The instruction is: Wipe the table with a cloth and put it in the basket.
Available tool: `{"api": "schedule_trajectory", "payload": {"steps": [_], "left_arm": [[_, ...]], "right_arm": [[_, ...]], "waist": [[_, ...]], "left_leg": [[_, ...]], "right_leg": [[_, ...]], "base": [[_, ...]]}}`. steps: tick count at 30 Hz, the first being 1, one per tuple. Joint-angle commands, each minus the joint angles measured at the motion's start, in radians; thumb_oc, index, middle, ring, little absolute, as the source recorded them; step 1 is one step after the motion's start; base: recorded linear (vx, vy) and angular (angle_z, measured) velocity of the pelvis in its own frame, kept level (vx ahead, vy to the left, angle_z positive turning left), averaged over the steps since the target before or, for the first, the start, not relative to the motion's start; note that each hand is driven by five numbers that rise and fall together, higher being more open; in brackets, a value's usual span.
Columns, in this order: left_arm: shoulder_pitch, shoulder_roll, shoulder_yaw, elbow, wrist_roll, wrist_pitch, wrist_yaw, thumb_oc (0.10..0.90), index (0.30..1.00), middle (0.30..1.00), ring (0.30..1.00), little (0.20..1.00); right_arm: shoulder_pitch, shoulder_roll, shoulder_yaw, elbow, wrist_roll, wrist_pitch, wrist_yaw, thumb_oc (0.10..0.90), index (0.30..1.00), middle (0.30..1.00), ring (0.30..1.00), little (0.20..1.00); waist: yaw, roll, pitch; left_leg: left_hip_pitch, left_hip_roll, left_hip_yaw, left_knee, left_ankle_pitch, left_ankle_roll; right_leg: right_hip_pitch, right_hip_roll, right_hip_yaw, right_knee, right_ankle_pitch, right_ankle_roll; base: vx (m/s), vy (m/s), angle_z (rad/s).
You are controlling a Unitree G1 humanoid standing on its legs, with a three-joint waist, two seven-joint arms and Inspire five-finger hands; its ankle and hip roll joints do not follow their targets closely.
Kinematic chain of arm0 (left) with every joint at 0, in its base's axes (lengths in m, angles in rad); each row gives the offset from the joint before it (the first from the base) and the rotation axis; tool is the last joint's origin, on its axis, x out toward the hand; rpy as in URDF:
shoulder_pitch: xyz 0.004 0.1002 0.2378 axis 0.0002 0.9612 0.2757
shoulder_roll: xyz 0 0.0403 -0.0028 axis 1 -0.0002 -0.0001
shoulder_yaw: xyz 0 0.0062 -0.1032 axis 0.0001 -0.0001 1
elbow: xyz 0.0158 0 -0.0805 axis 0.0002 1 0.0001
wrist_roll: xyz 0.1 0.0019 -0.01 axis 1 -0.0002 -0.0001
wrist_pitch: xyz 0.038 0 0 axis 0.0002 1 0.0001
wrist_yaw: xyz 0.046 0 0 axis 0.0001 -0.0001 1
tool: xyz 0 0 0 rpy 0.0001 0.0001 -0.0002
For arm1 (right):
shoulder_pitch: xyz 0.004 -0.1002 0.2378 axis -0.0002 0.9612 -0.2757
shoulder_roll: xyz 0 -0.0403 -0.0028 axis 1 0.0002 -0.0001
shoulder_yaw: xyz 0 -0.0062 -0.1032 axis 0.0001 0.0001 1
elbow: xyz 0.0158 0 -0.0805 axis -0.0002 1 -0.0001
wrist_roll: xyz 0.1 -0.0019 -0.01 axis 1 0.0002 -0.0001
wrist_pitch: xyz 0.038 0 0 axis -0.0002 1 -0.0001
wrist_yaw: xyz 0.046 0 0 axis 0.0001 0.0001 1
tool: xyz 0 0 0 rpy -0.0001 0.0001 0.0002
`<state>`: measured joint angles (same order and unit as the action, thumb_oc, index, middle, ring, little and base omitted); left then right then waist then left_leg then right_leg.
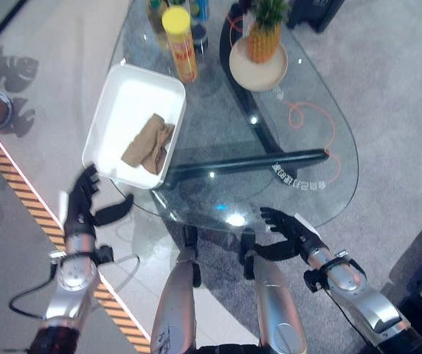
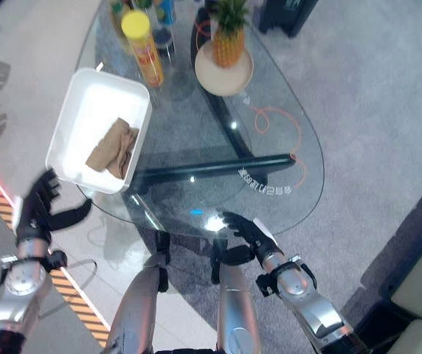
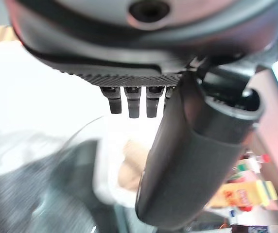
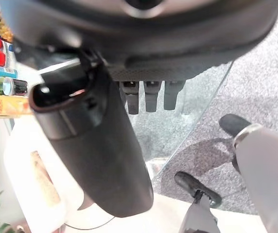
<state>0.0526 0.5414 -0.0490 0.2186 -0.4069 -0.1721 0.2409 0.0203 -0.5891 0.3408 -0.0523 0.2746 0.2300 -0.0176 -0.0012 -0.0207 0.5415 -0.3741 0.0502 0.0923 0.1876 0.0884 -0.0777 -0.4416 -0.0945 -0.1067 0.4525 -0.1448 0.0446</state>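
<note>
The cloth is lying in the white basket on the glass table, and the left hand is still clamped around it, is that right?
Not quite. The cloth does lie in the white basket on the glass table, but the left hand is open and apart from it, beside the basket's near edge, as the left eye view shows.

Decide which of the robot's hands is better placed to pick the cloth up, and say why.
Left. The left hand hovers open just beside the white basket holding the brown cloth; the right hand is at the table's near edge, farther off.
</note>
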Motion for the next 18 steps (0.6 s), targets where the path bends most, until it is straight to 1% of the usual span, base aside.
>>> {"api": "schedule_trajectory", "payload": {"steps": [1,4,7,9,11,13,14,16,18], "left_arm": [[0.016,0.019,-0.011,0.002,-0.035,-0.024,-0.067,0.800,0.900,0.900,0.900,0.900],[0.057,-0.001,-0.053,0.042,-0.079,-0.006,-0.121,0.800,0.900,0.900,0.900,0.900],[0.098,-0.041,-0.110,0.103,-0.078,0.011,-0.173,0.800,0.900,0.900,0.900,0.900],[0.115,-0.069,-0.143,0.154,-0.089,0.067,-0.199,0.800,0.900,0.900,0.900,0.900],[0.120,-0.103,-0.154,0.217,-0.102,0.090,-0.216,0.800,0.900,0.900,0.900,0.900],[0.119,-0.130,-0.176,0.290,-0.090,0.091,-0.213,0.800,0.900,0.900,0.900,0.900],[0.116,-0.145,-0.183,0.326,-0.076,0.094,-0.211,0.800,0.900,0.900,0.900,0.900],[0.096,-0.172,-0.200,0.415,-0.068,0.133,-0.194,0.800,0.900,0.900,0.900,0.900],[0.075,-0.206,-0.198,0.520,-0.069,0.139,-0.178,0.800,0.900,0.900,0.900,0.900]], "right_arm": [[0.013,0.024,-0.003,0.004,-0.010,-0.088,-0.009,0.800,0.900,0.900,0.900,0.900],[0.025,0.034,0.005,0.072,-0.077,-0.106,-0.041,0.800,0.900,0.900,0.900,0.900],[0.041,0.047,0.013,0.164,-0.123,-0.105,-0.057,0.800,0.900,0.900,0.900,0.900],[0.051,0.064,0.016,0.257,-0.113,-0.105,-0.062,0.800,0.900,0.900,0.900,0.900],[0.053,0.086,0.023,0.332,-0.117,-0.095,-0.066,0.800,0.900,0.900,0.900,0.900],[0.049,0.120,0.038,0.432,-0.088,-0.067,-0.083,0.800,0.900,0.900,0.900,0.900],[0.045,0.135,0.040,0.479,-0.100,-0.063,-0.091,0.800,0.900,0.900,0.900,0.900],[0.027,0.165,0.053,0.576,-0.105,-0.048,-0.109,0.800,0.900,0.900,0.900,0.900],[0.016,0.200,0.058,0.660,-0.104,-0.037,-0.118,0.800,0.900,0.900,0.900,0.900]], "waist": [[-0.002,0.001,-0.037],[0.000,0.005,-0.066],[0.005,0.002,-0.117],[0.009,-0.003,-0.159],[0.012,-0.006,-0.187],[0.015,-0.011,-0.220],[0.017,-0.012,-0.235],[0.019,-0.016,-0.266],[0.019,-0.017,-0.296]], "left_leg": [[0.071,-0.102,-0.008,0.119,-0.162,0.029],[0.113,-0.100,-0.014,0.091,-0.159,0.024],[0.157,-0.099,-0.022,0.052,-0.150,0.018],[0.194,-0.095,-0.027,0.024,-0.145,0.013],[0.227,-0.089,-0.032,-0.002,-0.140,0.009],[0.257,-0.081,-0.039,-0.027,-0.134,0.006],[0.269,-0.076,-0.042,-0.035,-0.133,0.006],[0.288,-0.069,-0.049,-0.050,-0.129,0.006],[0.309,-0.062,-0.052,-0.069,-0.124,0.007]], "right_leg": [[0.140,0.047,-0.049,-0.143,0.030,0.005],[0.191,0.044,-0.059,-0.178,0.033,0.004],[0.254,0.043,-0.067,-0.230,0.045,0.004],[0.308,0.047,-0.073,-0.269,0.048,0.005],[0.346,0.049,-0.078,-0.297,0.052,0.007],[0.379,0.050,-0.083,-0.321,0.056,0.008],[0.391,0.050,-0.084,-0.328,0.059,0.009],[0.412,0.050,-0.086,-0.345,0.067,0.012],[0.431,0.052,-0.084,-0.359,0.072,0.014]], "base": [[0.05,-0.201,0.07],[0.05,-0.138,0.05],[0.08,-0.142,0.09],[0.11,-0.133,0.04],[0.10,-0.108,0.04],[0.08,-0.099,0.04],[0.05,-0.085,0.13],[0.05,-0.075,0.18],[0.05,-0.051,0.11]]}}
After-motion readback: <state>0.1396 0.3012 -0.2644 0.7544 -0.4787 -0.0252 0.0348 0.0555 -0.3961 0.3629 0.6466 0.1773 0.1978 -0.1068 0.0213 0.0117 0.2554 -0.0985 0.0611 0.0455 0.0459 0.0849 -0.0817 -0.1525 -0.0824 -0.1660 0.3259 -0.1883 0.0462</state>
